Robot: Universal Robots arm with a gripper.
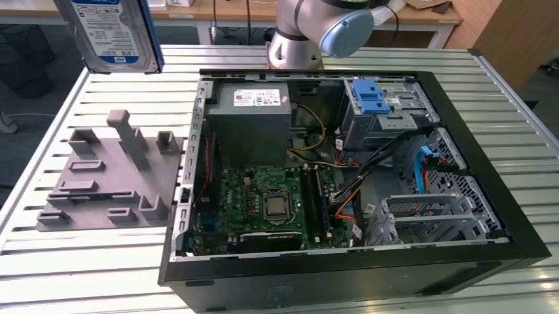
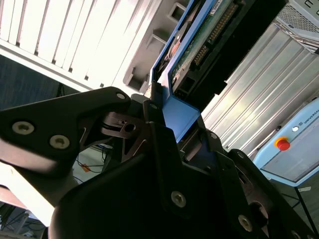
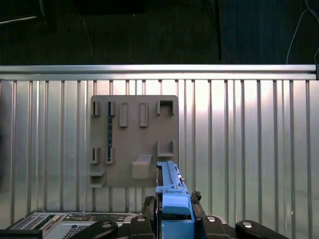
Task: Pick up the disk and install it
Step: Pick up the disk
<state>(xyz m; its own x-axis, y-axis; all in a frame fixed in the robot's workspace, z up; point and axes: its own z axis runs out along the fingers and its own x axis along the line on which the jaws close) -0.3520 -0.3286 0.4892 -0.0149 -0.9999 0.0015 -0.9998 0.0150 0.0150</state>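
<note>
The black pincer (image 2: 174, 124) is clamping 1 blue-railed end of the flat silver hard disk (image 1: 114, 33), holding it upright well above the grey slotted holder plate (image 1: 109, 176), seemingly to clear its posts.

My claw (image 3: 173, 203) grips the disk (image 1: 118, 33) high above the table (image 1: 88, 261); beneath it the fixture plate (image 1: 109, 176) lies on the table, at the exterior view's left of the computer case (image 1: 349, 281).

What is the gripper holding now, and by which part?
The gripper is shut on the disk, clamping the blue carrier rail at one end.
</note>
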